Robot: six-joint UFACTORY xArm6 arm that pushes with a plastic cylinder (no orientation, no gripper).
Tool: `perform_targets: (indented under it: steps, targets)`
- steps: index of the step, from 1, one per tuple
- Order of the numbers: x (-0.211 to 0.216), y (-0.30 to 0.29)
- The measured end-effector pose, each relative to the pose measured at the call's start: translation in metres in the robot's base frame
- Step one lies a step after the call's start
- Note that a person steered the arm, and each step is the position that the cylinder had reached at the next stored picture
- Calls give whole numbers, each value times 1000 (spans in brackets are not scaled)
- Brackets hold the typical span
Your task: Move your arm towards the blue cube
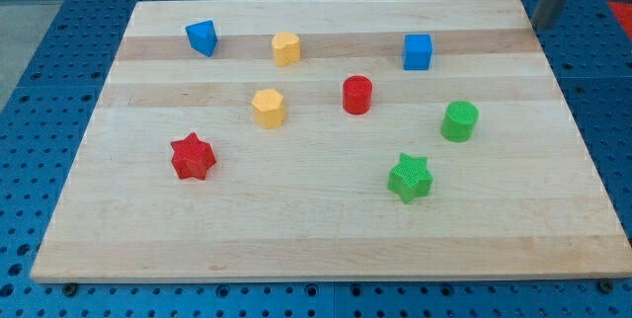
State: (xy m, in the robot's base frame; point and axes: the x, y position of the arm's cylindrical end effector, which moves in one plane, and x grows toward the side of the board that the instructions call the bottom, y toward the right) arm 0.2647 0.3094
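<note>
The blue cube (418,51) sits on the wooden board (316,239) in the upper right part of the view. My tip (542,28) is at the view's top right, at the board's right edge. It is to the right of the blue cube and slightly above it, well apart from it. It touches no block.
A blue triangular block (201,37) and a yellow block (286,48) lie at upper left. A yellow hexagon (268,107) and a red cylinder (357,94) lie mid-board. A green cylinder (459,120), a green star (410,177) and a red star (193,156) lie lower.
</note>
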Motion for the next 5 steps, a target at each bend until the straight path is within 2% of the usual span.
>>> perform_targets:
  steps: [1, 2, 3, 5]
  targets:
    - [9, 2]
    - [41, -2]
    - [54, -10]
    - [54, -95]
